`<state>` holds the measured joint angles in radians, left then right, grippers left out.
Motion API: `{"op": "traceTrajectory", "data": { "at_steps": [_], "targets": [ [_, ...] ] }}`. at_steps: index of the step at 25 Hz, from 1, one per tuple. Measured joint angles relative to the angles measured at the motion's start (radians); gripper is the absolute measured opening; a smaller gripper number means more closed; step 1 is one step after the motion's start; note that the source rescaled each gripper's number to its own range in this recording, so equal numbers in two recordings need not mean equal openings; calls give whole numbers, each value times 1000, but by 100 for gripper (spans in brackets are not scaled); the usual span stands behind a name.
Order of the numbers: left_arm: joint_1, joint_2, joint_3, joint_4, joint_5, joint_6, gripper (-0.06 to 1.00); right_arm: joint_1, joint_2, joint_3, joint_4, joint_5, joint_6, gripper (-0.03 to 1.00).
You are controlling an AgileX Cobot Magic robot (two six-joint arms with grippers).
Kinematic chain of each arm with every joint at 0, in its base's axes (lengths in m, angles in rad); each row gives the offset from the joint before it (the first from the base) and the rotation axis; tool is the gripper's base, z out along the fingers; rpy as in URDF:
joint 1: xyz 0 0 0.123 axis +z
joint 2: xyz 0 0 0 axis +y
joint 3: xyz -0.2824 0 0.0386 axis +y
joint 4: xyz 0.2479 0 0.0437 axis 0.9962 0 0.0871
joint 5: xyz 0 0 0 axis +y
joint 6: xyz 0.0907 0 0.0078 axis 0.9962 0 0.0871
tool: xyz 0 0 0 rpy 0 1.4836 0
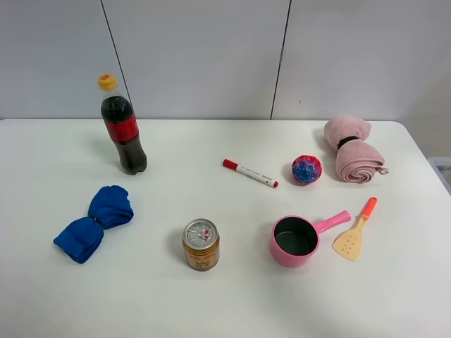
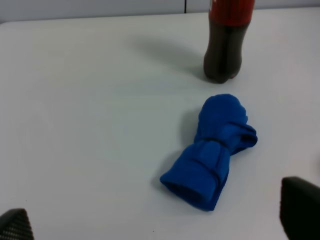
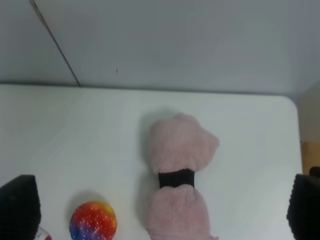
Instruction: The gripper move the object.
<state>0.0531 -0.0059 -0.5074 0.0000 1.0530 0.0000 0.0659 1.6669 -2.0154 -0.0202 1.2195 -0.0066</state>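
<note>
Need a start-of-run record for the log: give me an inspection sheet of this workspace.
Surface: white table, no spills seen.
Job's things: pink towel with a black band, lying free at the far right.
Clutter: cola bottle upright, blue cloth bundle, can upright, red marker, ball, pink saucepan, spatula.
Grippers: left gripper open and empty, facing the blue cloth bundle; right gripper open and empty, facing the pink towel. Neither shows in the high view.
Cables: nothing seen.
Surroundings: pale wall panels with dark seams behind the table.
</note>
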Motion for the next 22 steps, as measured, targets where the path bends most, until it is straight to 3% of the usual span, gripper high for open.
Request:
{"op": "traceTrajectory", "data": {
  "at_steps": [15,18,22],
  "targets": [
    [0,0,0,0,0,0,100,0,-407,11,-81,4,-34,100],
    [0,0,0,0,0,0,100,0,-489,114,-83,3,-42,100],
    [0,0,0,0,0,0,100,0,-635,377,-83,3,-48,100]
  ]
}}
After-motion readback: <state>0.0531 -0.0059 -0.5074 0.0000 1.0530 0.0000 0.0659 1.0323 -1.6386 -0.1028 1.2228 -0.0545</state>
